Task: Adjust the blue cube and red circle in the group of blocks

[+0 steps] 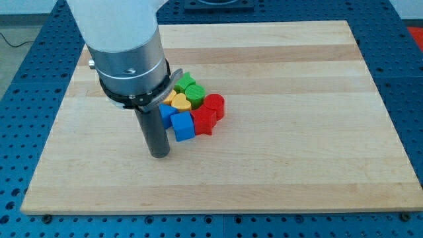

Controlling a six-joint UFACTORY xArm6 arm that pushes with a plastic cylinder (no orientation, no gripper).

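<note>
Right now my tip (159, 154) sits on the pale wooden bench (297, 152), just to the view's left and slightly below the blue cube (183, 125), close but I can't tell if it's touching. No jaws on this rig, just a straight dark rod, so nothing is held. Blocks are bunched in one tight cluster near the board's middle-left: the blue cube at the cluster's bottom-left corner, a second blue block (166, 113) partly hidden behind the rod, a yellow heart-shaped block (180, 102) above those, a green star-like block (185, 84) and another green block (195, 94) at the view's top, a red round cylinder (214, 104) on the view's right edge, and a red angular block (203, 121) touching the blue cube's right side. Red circle is on the far side of the group from the tip. Risks, as a guess: a push rightward on the cube would shove the red angular block and the circle too, spreading the cluster; an off-centre contact would spin the cube; the wide arm housing (125, 53) blocks the view of the left blocks, so contact there is hard to judge.
</note>
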